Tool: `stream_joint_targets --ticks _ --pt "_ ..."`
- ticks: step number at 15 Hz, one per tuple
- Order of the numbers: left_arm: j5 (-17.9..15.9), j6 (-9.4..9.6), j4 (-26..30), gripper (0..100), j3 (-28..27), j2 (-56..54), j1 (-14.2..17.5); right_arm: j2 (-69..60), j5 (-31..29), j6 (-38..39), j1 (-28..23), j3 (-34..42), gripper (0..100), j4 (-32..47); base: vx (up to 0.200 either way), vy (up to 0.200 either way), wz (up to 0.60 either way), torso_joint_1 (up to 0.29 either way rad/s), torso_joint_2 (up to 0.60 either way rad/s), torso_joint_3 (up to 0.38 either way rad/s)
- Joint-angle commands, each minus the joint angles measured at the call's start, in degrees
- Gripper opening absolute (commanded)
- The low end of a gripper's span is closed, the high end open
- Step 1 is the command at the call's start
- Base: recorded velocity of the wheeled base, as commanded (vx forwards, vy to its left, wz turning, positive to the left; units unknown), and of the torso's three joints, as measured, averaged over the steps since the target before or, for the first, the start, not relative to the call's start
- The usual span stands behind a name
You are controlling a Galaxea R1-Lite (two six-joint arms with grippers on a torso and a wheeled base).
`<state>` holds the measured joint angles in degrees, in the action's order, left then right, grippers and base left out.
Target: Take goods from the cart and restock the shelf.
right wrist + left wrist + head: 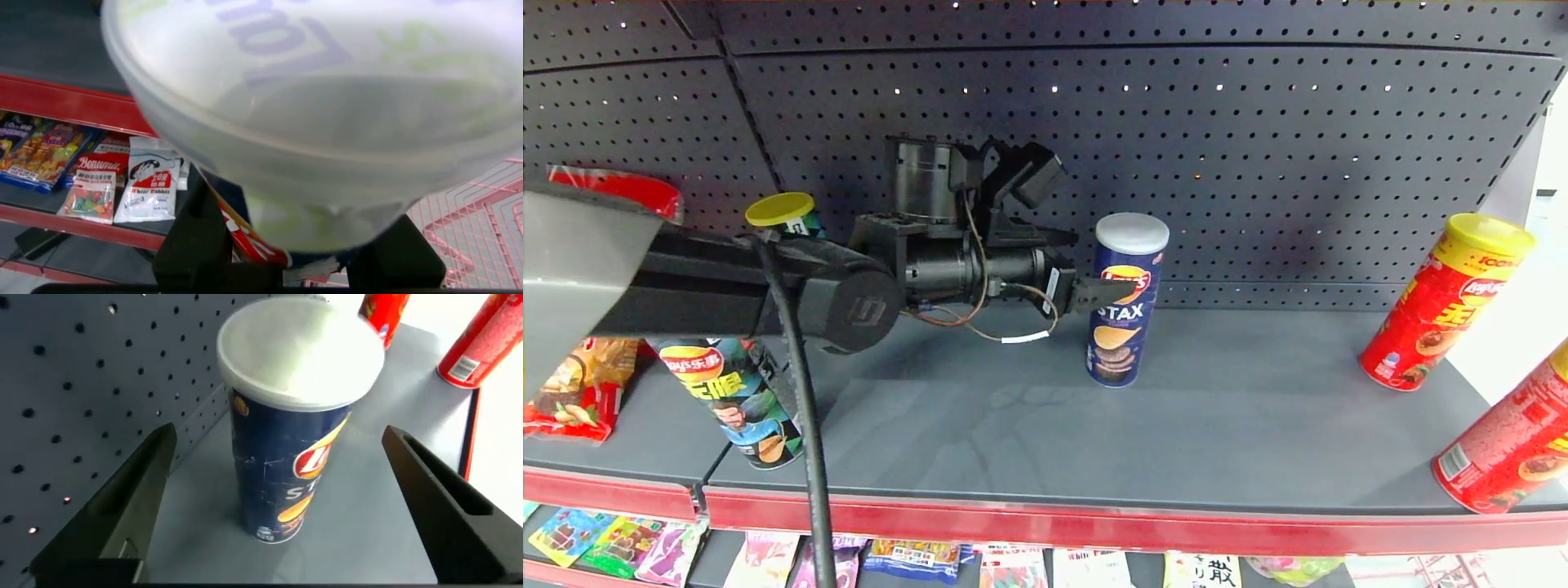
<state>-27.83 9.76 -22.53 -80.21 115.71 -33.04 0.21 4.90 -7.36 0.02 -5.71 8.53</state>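
Note:
A blue chip can [1125, 302] with a pale lid stands upright on the grey shelf [1013, 433], near the pegboard back wall. My left gripper [1109, 294] is at the can's mid height, open. In the left wrist view the blue can [294, 441] stands between and just beyond the two wide-apart fingers [139, 498], with gaps on both sides. My right gripper [298, 257] is shut on another chip can [327, 106], whose clear lid is close to the camera; its body is mostly hidden behind that lid.
Two red cans [1445, 302] [1511, 441] stand at the shelf's right end. A yellow-lidded can [735, 392] and a snack bag [572, 392] sit at the left, under my arm. Packets [147, 188] lie on the lower shelf. Pink cart mesh [482, 237] is nearby.

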Motion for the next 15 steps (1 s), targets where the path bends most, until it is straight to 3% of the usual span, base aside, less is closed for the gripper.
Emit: stream_joint_targets --ticks 1,8,11,15 --pt "-0.47 -0.01 0.03 100 -0.65 1.36 -0.01 -0.03 0.02 -0.02 -0.11 -0.1 0 0.08 0.0 0.0 0.0 0.0 0.0 0.0" --pt "-2.84 -0.01 0.03 100 -3.02 3.91 0.08 0.5 0.02 -0.11 -0.46 -0.1 0 0.08 0.0 0.0 0.0 0.0 0.0 0.0" --pt "-3.19 -0.01 0.12 100 -8.82 7.42 0.08 0.67 0.02 -0.02 -0.55 -0.1 0 0.08 0.0 0.0 0.0 0.0 0.0 0.0" --pt "-3.28 -0.01 0.56 100 -10.66 8.83 -0.27 0.94 -0.07 -0.11 -0.55 -0.1 0 0.08 0.0 0.0 0.0 0.0 0.0 0.0"
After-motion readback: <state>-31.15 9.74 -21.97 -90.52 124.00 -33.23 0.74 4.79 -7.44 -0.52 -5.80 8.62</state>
